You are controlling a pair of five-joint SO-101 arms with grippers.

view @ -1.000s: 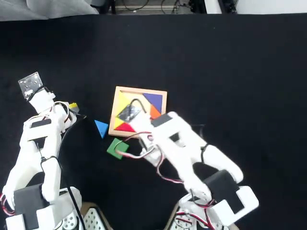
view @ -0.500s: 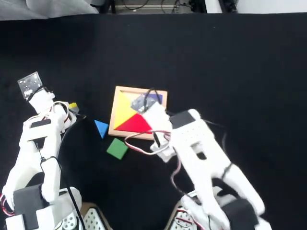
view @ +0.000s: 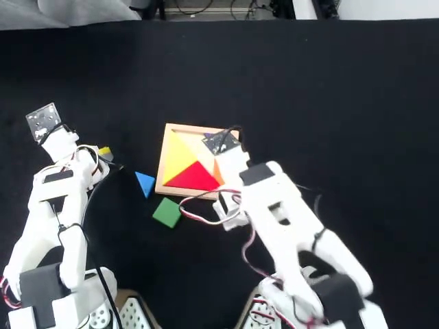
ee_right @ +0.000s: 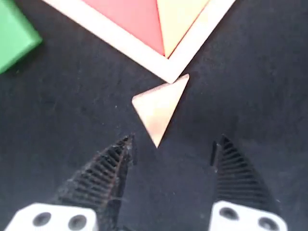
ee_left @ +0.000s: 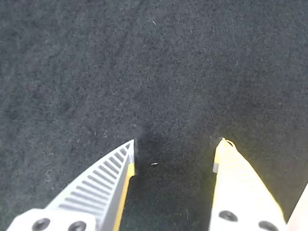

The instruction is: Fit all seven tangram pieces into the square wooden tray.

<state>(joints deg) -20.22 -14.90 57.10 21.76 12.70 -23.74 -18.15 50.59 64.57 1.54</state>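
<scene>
The square wooden tray (view: 162,159) holds a large yellow triangle (view: 180,153) and a large red triangle (view: 195,178). An orange piece (view: 218,168) shows beside my right arm (view: 274,205), which covers the tray's right side. A blue triangle (view: 145,184) lies left of the tray and a green square (view: 167,212) off its near edge, on the cloth. In the right wrist view my right gripper (ee_right: 173,144) is open just in front of a small pale triangle (ee_right: 159,108) lying outside the tray's corner (ee_right: 171,77). My left gripper (ee_left: 175,144) hangs open over bare black cloth, far left (view: 103,152).
Black cloth covers the whole table. The green square (ee_right: 14,41) sits off the tray's near edge. Wide free room lies to the right of and behind the tray. Arm bases stand at the near edge.
My right arm has swung rightward across the tray, uncovering the yellow and red triangles. The left arm has not moved.
</scene>
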